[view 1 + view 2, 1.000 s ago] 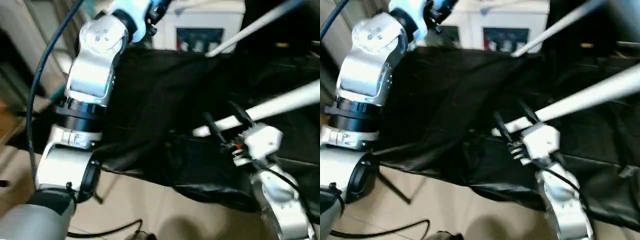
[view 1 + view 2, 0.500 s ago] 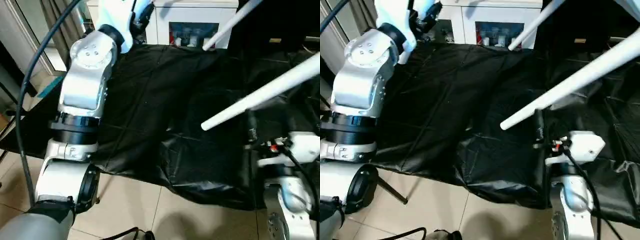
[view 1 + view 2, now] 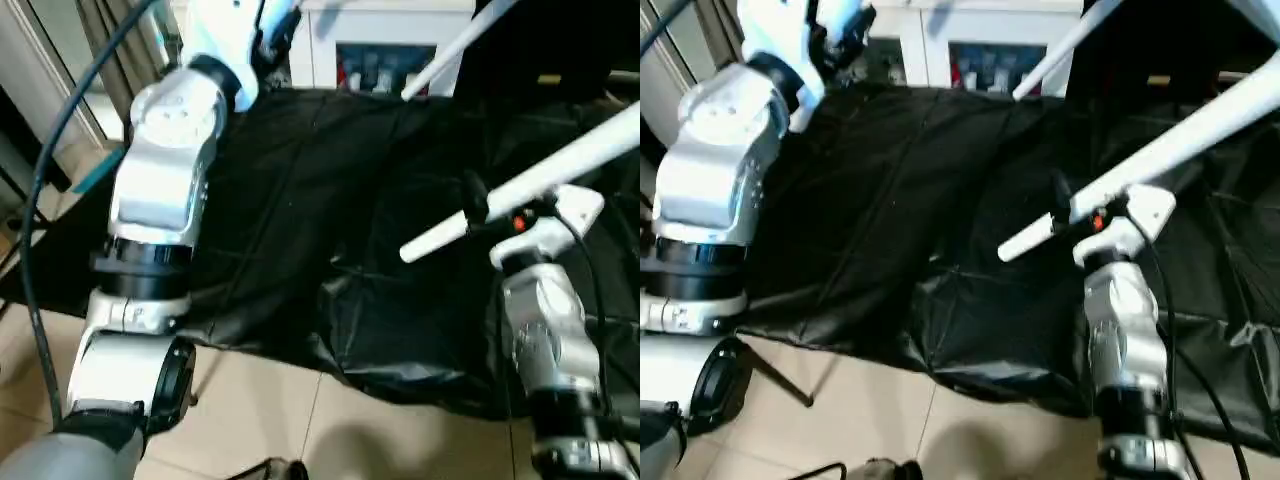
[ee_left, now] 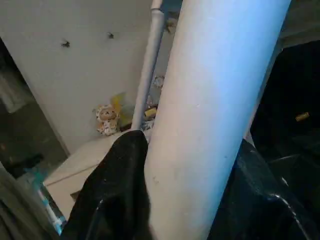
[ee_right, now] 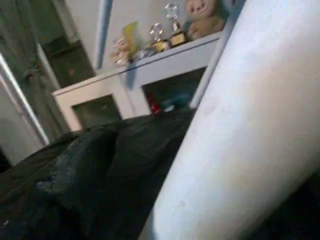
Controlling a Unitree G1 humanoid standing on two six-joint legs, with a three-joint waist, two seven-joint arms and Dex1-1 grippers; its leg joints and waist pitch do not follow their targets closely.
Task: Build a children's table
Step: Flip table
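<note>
The right gripper (image 3: 478,203) stands around a long white round plastic tube leg (image 3: 560,168) above the black cloth (image 3: 300,200); whether it clamps, I cannot tell. The left gripper's black fingers (image 4: 122,195) press another white tube leg (image 4: 210,115).

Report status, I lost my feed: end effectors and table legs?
Left end effector clamped on a white table leg. Right end effector at a second leg, near its free end, grip unclear. Crumpled black cloth beneath.

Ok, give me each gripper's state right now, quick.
Left gripper: closed on a white table leg.
Right gripper: at the near leg; cannot tell whether it grips it.
</note>
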